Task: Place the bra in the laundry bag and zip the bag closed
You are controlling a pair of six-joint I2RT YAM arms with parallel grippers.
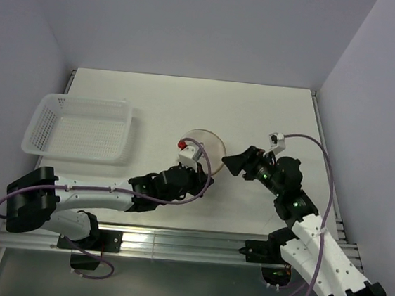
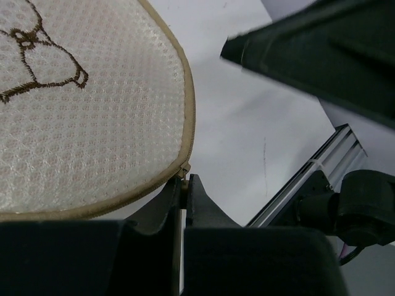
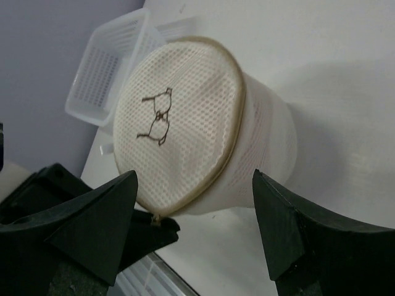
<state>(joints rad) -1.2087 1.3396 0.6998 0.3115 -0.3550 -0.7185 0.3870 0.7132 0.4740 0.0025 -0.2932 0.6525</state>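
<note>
Far left on the one white table (image 1: 188, 97): one white perforated basket (image 1: 79, 130), well apart from the rest. Centre: one laundry bag (image 1: 210, 144), a round mesh drum with its zip closed where seen and its embroidered face turned upward. At its near rim: left gripper (image 2: 184, 185), fingertips pressed together at the zip's end. Just right: right gripper (image 3: 194, 180), spread wide, clear of the bag.

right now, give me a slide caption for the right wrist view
Open right gripper frames the round white mesh laundry bag, white perforated plastic basket behind it.
</note>
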